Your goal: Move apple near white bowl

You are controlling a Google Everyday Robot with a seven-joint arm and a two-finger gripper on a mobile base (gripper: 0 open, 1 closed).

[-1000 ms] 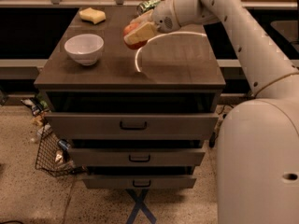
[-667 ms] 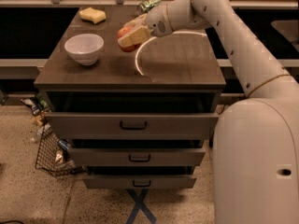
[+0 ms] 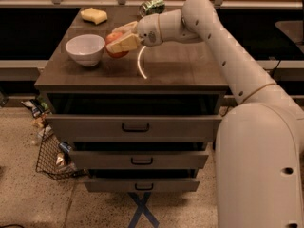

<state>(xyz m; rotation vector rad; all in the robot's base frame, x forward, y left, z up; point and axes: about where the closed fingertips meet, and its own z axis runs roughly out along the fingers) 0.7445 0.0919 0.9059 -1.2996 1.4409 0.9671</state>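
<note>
The red-orange apple (image 3: 114, 45) is between the fingers of my gripper (image 3: 120, 38), low over the dark cabinet top (image 3: 180, 68). The gripper is opening around the apple, with pale fingers (image 3: 124, 43) in front of and behind it. The white bowl (image 3: 85, 49) stands on the left part of the top, just left of the apple with a small gap between them. My white arm reaches in from the right.
A yellow sponge (image 3: 94, 15) lies at the back left of the top. A green crushed can (image 3: 152, 6) lies at the back middle. Below the top are three drawers (image 3: 135, 127). A wire basket (image 3: 53, 156) stands on the floor at the left.
My gripper has carried the apple to the left and slightly down, from the middle of the top to right beside the bowl.
</note>
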